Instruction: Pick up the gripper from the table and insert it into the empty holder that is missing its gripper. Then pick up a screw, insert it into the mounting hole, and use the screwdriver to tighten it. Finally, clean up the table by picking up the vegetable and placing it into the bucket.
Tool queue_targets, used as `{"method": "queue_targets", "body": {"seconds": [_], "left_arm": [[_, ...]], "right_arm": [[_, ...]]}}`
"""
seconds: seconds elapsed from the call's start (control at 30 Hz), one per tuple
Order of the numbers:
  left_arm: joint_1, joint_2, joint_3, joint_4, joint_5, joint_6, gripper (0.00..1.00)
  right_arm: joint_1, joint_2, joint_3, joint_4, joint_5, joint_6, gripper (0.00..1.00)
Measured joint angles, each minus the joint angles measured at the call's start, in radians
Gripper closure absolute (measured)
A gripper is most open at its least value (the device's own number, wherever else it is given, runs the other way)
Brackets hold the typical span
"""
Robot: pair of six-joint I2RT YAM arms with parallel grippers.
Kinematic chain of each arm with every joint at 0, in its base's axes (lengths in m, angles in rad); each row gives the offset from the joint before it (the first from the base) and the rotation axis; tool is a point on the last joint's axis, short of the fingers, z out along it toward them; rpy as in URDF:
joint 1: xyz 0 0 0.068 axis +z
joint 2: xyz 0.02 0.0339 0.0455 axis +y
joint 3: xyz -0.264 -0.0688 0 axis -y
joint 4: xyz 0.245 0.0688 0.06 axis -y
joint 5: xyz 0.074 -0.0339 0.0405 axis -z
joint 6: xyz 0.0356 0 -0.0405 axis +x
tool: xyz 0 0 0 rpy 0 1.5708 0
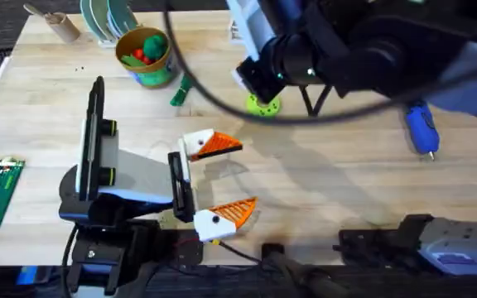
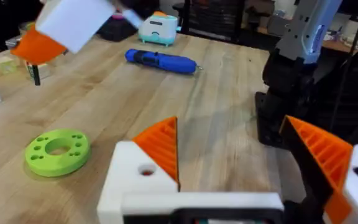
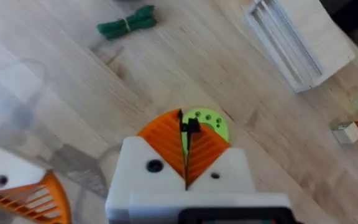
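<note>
The right gripper (image 3: 186,152) is seen clamped on a small black screw (image 3: 187,126), raised over the lime-green disc (image 1: 263,104). The left gripper (image 1: 230,178) is held wide apart and empty at the table's near side. The vegetable (image 1: 180,91) lies just right of the bucket (image 1: 143,54), and the screwdriver (image 1: 421,128) rests far right.

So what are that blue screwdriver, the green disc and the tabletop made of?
The screwdriver looks like glossy moulded plastic: smooth blue shell with a soft sheen. The lime-green disc seems matte plastic, possibly 3D-printed; evenly coloured, with neat round holes. The table appears to be pale wood with visible grain, though it could be a laminate.
</note>
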Motion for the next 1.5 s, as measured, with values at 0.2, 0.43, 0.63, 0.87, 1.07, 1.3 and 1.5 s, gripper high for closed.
{"method": "queue_targets", "body": {"seconds": [0.2, 0.43, 0.63, 0.87, 1.07, 1.3, 1.5], "left_arm": [[0.000, 0.000, 0.000, 0.000, 0.000, 0.000, 0.007], [0.000, 0.000, 0.000, 0.000, 0.000, 0.000, 0.008], [0.000, 0.000, 0.000, 0.000, 0.000, 0.000, 0.009], [0.000, 0.000, 0.000, 0.000, 0.000, 0.000, 0.008], [0.000, 0.000, 0.000, 0.000, 0.000, 0.000, 0.008], [0.000, 0.000, 0.000, 0.000, 0.000, 0.000, 0.007], [0.000, 0.000, 0.000, 0.000, 0.000, 0.000, 0.007]], "right_arm": [[0.119, -0.054, 0.002, -0.004, 0.000, -0.010, 0.994], [0.216, -0.095, 0.002, -0.005, 0.000, 0.003, 0.994], [0.290, -0.101, 0.002, -0.007, 0.000, 0.010, 0.994], [0.344, -0.101, 0.002, -0.012, 0.000, 0.013, 0.994], [0.349, -0.101, 0.002, -0.056, 0.000, 0.018, 0.994], [0.369, -0.079, 0.002, -0.053, -0.004, 0.055, 0.994], [0.374, -0.069, 0.002, -0.055, -0.007, 0.055, 0.994]]}}
